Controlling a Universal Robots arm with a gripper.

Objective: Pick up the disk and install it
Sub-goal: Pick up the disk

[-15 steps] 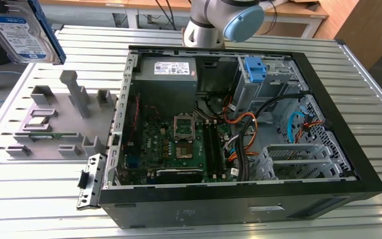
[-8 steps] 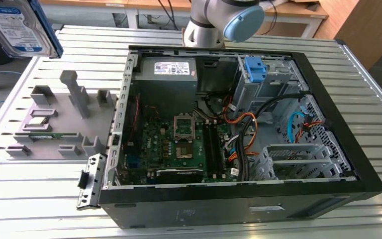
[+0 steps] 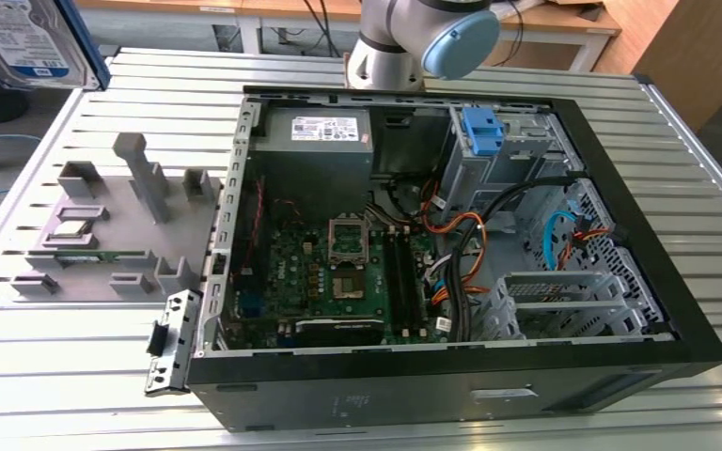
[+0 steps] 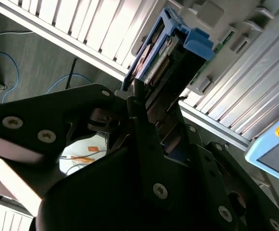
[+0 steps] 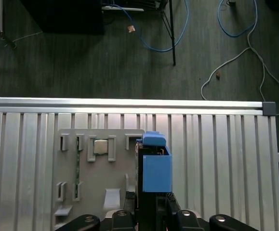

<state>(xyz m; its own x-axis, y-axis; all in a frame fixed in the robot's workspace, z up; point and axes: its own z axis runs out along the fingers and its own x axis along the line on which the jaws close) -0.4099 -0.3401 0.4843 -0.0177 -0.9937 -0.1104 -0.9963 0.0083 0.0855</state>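
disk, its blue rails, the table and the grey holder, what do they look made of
The disk: silver metal casing, dull sheen, with a glossy white-and-blue label. Its blue rails: probably moulded plastic, even matte colour. The table: likely aluminium, bright ribbed slats with brushed glare. The grey holder: uniform matte grey, probably plastic.

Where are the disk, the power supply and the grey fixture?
disk (image 3: 16, 42): exterior view, on its white-and-blue label.
power supply (image 3: 323, 129): exterior view, on its white sticker.
grey fixture (image 5: 100, 175): first wrist view, on a bare part of its base plate.
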